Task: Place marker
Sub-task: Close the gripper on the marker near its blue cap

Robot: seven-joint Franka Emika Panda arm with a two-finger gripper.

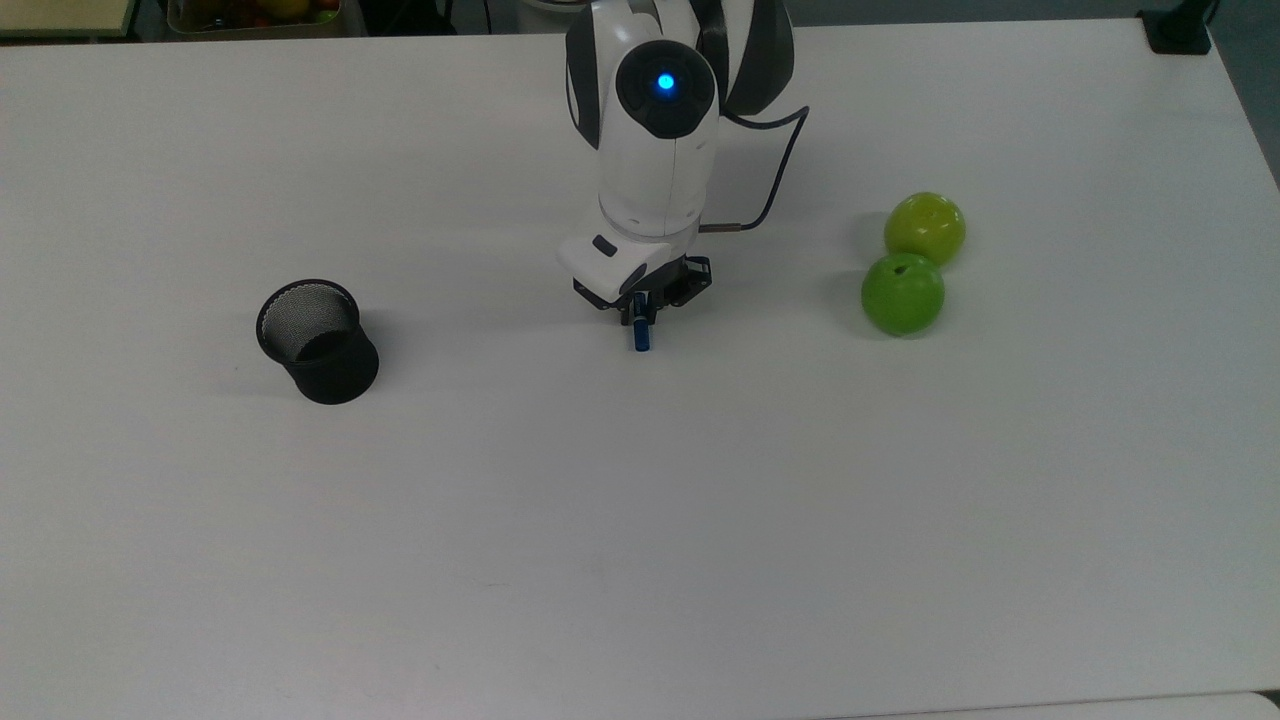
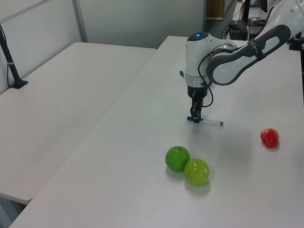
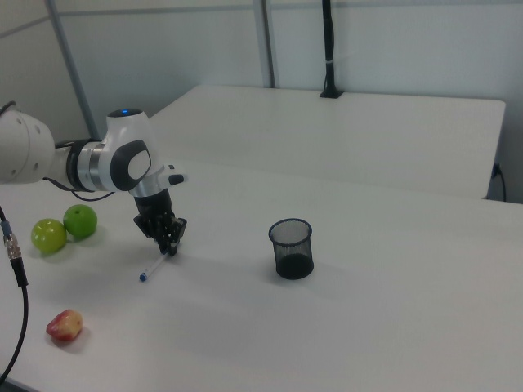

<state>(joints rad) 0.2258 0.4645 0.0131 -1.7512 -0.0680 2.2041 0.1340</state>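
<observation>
One end only between the fingers: black two-finger gripper (image 1: 640, 304) closing on the slim white-barrelled marker with blue cap (image 2: 205, 121), near its cap end. Lying flat on the white table (image 1: 640, 520), well apart from the black mesh cup (image 1: 318, 342), long axis crosswise to the fingers.
</observation>
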